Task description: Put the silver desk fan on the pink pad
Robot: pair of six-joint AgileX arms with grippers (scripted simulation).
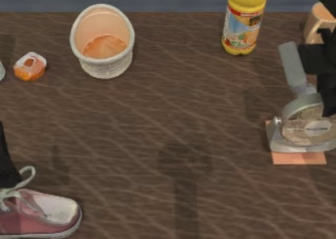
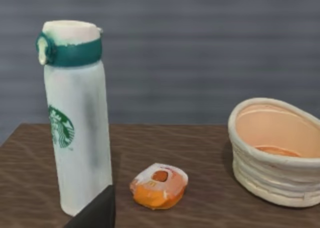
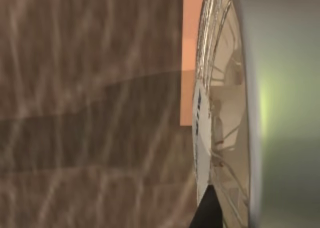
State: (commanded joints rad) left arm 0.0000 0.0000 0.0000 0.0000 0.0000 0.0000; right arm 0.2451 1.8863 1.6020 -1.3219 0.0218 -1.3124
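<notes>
From above, the shiny silver desk fan with its round ring housing and beige grille (image 1: 307,127) is over the thin salmon-pink square pad (image 1: 298,157) near the right edge of the dark brown wood-grain surface (image 1: 173,118). The right arm is a dark shape at the far right, over the fan; whether its claw is open or closed cannot be told.

The right wrist view shows the fan's ring (image 3: 225,112) very close, with a strip of pad (image 3: 191,52) beside it.

Only the left wrist view shows a tall white flask with a green band (image 2: 75,118).

A white ribbed bowl with a peach-coloured inside (image 1: 103,40) holds nothing that can be seen. Near it lies a small orange-and-white packet (image 1: 29,66).

The left arm sits at the left edge above a pink-and-white sneaker (image 1: 39,212); its claw's state cannot be told.
</notes>
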